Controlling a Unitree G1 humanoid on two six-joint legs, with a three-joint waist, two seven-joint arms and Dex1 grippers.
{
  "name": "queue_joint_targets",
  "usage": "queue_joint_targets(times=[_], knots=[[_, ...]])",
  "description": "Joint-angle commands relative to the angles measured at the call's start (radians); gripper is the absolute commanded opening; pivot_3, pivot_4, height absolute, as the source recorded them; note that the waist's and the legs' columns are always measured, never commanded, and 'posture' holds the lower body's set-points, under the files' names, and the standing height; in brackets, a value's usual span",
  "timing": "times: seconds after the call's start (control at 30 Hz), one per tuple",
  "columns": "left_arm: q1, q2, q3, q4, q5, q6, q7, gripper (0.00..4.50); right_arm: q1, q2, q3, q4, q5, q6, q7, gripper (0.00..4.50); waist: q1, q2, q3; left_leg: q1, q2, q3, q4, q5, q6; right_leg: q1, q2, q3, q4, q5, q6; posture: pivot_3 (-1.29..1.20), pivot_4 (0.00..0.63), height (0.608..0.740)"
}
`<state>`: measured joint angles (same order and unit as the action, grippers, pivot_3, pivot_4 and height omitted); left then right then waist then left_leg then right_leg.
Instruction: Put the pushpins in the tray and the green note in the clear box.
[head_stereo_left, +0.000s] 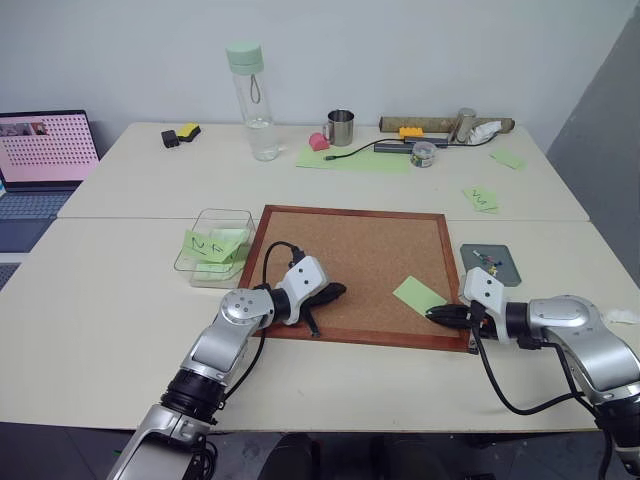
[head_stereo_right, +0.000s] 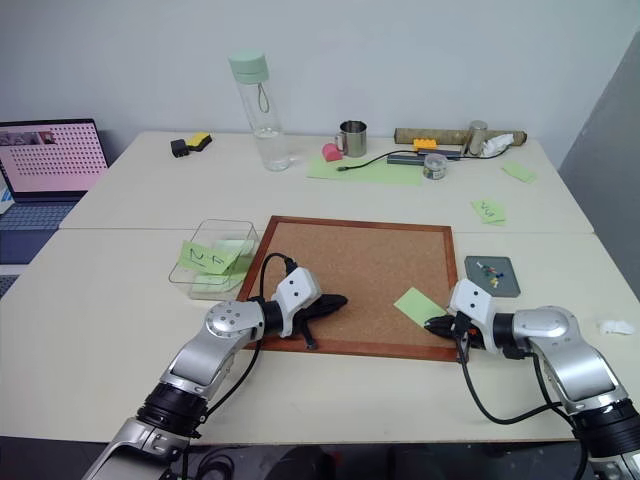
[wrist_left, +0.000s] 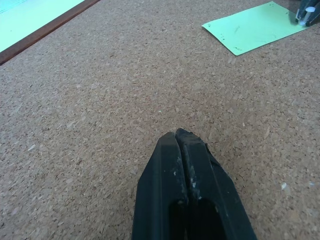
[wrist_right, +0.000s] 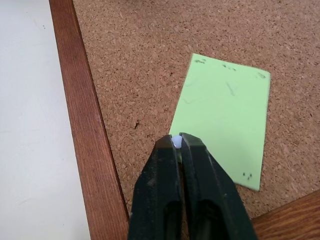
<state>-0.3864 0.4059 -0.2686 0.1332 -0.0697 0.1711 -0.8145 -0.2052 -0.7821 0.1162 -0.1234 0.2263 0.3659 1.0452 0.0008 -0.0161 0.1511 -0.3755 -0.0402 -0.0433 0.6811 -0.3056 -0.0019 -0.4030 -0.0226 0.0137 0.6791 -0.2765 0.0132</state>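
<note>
Right hand (wrist_right: 177, 142) pinches a white pushpin (wrist_right: 176, 142) at the green note (wrist_right: 222, 117) on the corkboard's (head_stereo_left: 350, 250) near right, left hand (wrist_left: 182, 137) pressed together, so next: pull it free, carry to the tray (head_stereo_left: 497, 266).

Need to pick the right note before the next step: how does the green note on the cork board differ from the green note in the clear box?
The green note on the cork board lies flat and plain, with the right gripper shut on a white pushpin at its corner. The scribbled note in the clear box bears black marks and leans against the box's wall, with no gripper near. Both are light green paper.
</note>
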Motion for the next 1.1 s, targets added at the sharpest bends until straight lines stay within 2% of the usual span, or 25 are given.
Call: queue_joint_targets(times=[0.03,0.27,0.37,0.47,0.53,0.6,0.73,0.83,1.0,1.1], knots=[[0.026,0.014,-0.003,0.03,0.024,0.033,0.007,0.0,-0.003,-0.015,-0.055,-0.05,0.038,-0.011,0.012,0.01,0.0,0.0,0.0,0.0,0.0,0.0,0.0,0.0,0.0,0.0,0.0,0.0,0.0,0.0,0.0,0.0,0.15,0.74],[0.039,-0.004,0.026,0.008,-0.014,0.079,0.024,0.0,-0.052,-0.048,-0.112,-0.17,0.099,0.036,0.013,0.01,-0.001,0.0,0.0,0.0,0.0,0.0,0.0,0.0,0.0,0.0,0.0,0.0,0.0,0.0,0.0,0.0,0.15,0.74],[0.044,-0.022,0.074,-0.039,-0.078,0.143,0.036,0.0,-0.073,-0.06,-0.118,-0.19,0.095,0.03,0.008,0.01,-0.001,0.0,0.0,0.0,0.0,0.0,0.0,0.0,0.0,0.0,0.0,0.0,0.0,0.0,0.0,0.0,0.15,0.74],[0.066,-0.038,0.145,-0.149,-0.209,0.258,0.018,0.41,-0.097,-0.056,-0.112,-0.19,0.067,-0.001,-0.011,0.0,-0.002,-0.001,0.001,-0.001,0.0,0.0,0.0,0.0,0.0,-0.001,0.0,0.0,0.0,0.0,0.0,0.0,0.15,0.74],[0.086,-0.066,0.219,-0.252,-0.37,0.402,0.021,0.68,-0.115,-0.048,-0.104,-0.186,0.043,-0.028,-0.027,0.0,-0.004,-0.001,0.001,-0.002,0.0,0.0,0.0,0.0,0.0,-0.002,0.0,0.0,0.0,0.0,0.0,0.0,0.15,0.74],[0.108,-0.104,0.291,-0.34,-0.537,0.544,0.053,0.84,-0.127,-0.045,-0.09,-0.178,0.015,-0.065,-0.034,0.0,-0.003,-0.001,0.002,-0.002,0.0,-0.001,0.0,0.0,0.0,-0.002,0.0,-0.001,0.0,0.0,0.0,0.0,0.15,0.74],[0.153,-0.189,0.358,-0.443,-0.76,0.737,0.153,1.6,-0.157,-0.024,-0.069,-0.171,-0.019,-0.116,-0.047,0.0,0.001,-0.002,0.002,-0.004,0.0,-0.002,0.001,0.0,-0.001,-0.002,0.0,-0.002,-0.001,0.0,0.0,0.0,0.15,0.74],[0.142,-0.257,0.387,-0.45,-0.852,0.791,0.231,2.1,-0.178,-0.012,-0.053,-0.168,-0.034,-0.138,-0.049,0.0,0.001,-0.003,0.003,-0.004,0.0,-0.002,0.001,0.001,-0.001,-0.002,0.0,-0.002,-0.001,0.0,0.0,0.0,0.15,0.74],[0.066,-0.391,0.396,-0.361,-0.894,0.791,0.365,3.01,-0.233,0.0,-0.026,-0.188,-0.047,-0.137,-0.04,0.0,0.002,-0.004,0.003,-0.004,0.0,-0.003,0.001,0.001,-0.002,-0.002,0.0,-0.002,-0.001,0.0,0.0,0.0,0.15,0.74],[0.021,-0.445,0.392,-0.294,-0.881,0.765,0.399,3.01,-0.254,0.002,-0.012,-0.218,-0.043,-0.111,-0.039,0.0,0.004,-0.004,0.003,-0.004,0.0,-0.002,0.001,0.003,-0.005,-0.002,0.0,-0.002,-0.001,0.0,0.0,0.0,0.15,0.74]])
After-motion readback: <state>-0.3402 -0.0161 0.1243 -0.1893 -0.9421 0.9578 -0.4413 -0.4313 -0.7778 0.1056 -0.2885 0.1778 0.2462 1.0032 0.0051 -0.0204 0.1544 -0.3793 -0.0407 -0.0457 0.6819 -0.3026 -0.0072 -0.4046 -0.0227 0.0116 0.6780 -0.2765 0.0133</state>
